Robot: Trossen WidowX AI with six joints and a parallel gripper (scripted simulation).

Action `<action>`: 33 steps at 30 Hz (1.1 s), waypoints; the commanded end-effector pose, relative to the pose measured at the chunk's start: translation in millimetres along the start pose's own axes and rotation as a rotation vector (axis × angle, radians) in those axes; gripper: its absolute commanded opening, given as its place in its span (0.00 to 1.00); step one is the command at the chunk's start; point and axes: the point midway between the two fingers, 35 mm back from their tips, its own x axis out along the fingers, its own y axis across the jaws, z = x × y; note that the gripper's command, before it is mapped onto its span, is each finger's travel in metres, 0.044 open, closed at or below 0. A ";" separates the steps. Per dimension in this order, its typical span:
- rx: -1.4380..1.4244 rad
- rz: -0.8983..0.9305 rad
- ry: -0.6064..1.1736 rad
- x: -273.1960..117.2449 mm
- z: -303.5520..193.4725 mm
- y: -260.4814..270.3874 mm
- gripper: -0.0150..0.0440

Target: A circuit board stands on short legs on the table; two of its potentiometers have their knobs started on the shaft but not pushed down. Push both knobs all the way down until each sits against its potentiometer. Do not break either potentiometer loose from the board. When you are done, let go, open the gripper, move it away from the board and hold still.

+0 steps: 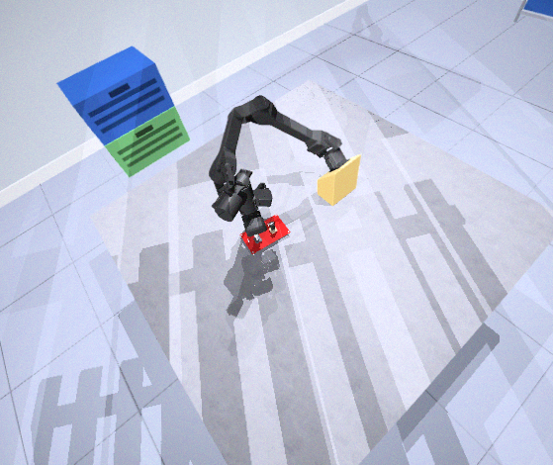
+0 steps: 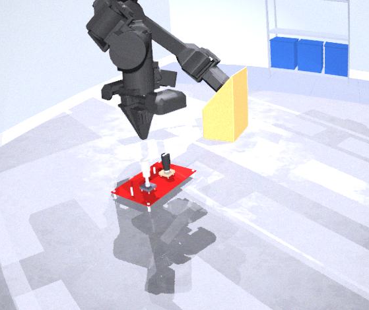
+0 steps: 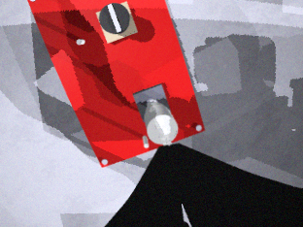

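- Top view: here's the black WidowX arm [image 1: 235,135] [image 2: 166,36], reaching down over the red circuit board [image 1: 281,232] [image 2: 175,185] [image 3: 146,53], which sits beneath the gripper [image 1: 254,231] [image 2: 143,137] [image 3: 167,145]. The yellow block [image 1: 338,182] [image 2: 219,117] stands well apart from it.
- Exterior view: fingers clenched together on nothing, tip pointing down, a gap of air above the white knob [image 2: 145,168] [image 3: 162,129]. Bare shaft shows below that knob, over its dark potentiometer [image 2: 147,186] [image 3: 151,93] — that one looks plainly unseated. The black knob [image 2: 166,161] [image 3: 114,18] stands upright over the tan potentiometer [image 2: 166,173] [image 3: 131,27]; whether it is fully home, I can't tell.
- Wrist view: the closed tip appears right beside the white knob's top, not clearly centred over it. Here's the danger — an off-centre push could slide off or lever the shaft sideways, and pressing on too hard after seating could tear the potentiometer loose.
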 end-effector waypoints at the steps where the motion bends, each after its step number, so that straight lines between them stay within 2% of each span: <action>1: -0.115 -0.004 0.000 -3.3 -2.9 -1.5 0.25; 7: -0.271 -0.004 -0.002 -5.7 -5.5 -2.2 0.25; 13: -0.271 -0.003 -0.002 14.3 -5.5 -2.1 0.25; 33: -0.271 -0.003 -0.002 35.1 -5.5 -2.0 0.25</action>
